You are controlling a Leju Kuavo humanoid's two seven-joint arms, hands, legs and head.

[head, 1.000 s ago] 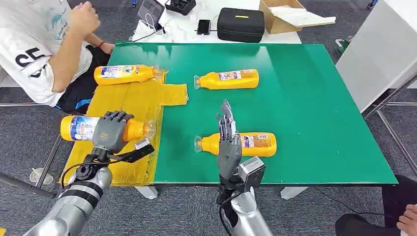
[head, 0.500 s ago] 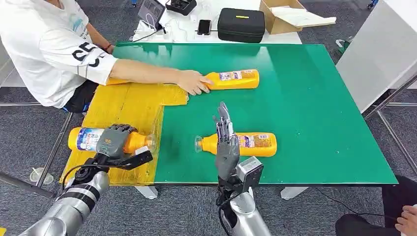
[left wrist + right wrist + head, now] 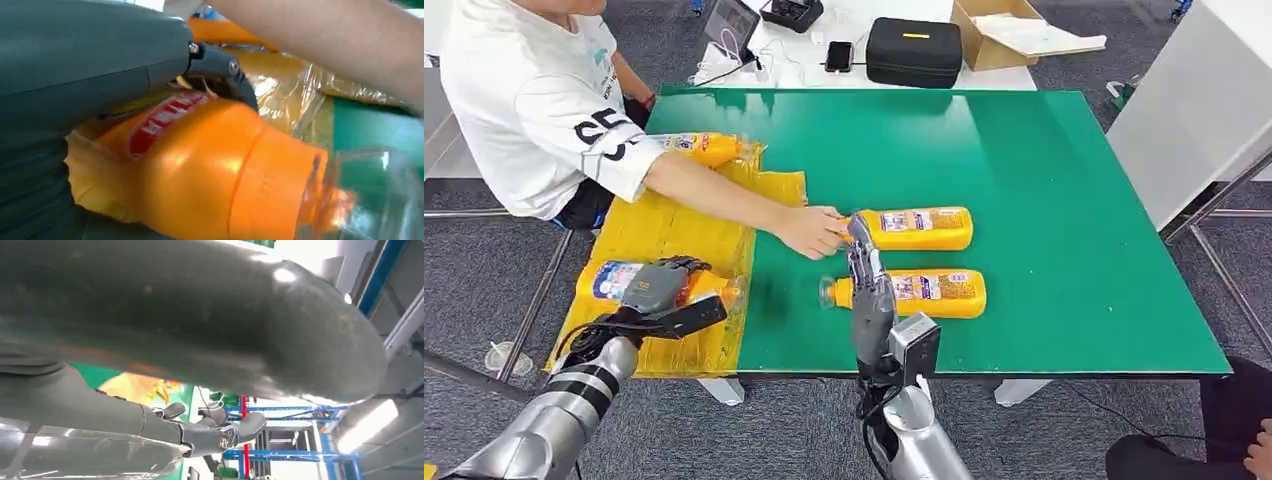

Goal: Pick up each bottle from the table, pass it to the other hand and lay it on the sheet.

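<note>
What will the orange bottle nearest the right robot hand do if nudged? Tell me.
The orange bottle lies on its side on the smooth green table, so it would probably roll. Its glossy plastic looks stiff and may be slippery.

The head view looks forward and down over the green table [image 3: 1064, 200]. The left wrist view sits tight against an orange bottle [image 3: 215, 170], shared with the head view. The right wrist view tilts toward the ceiling.
</note>
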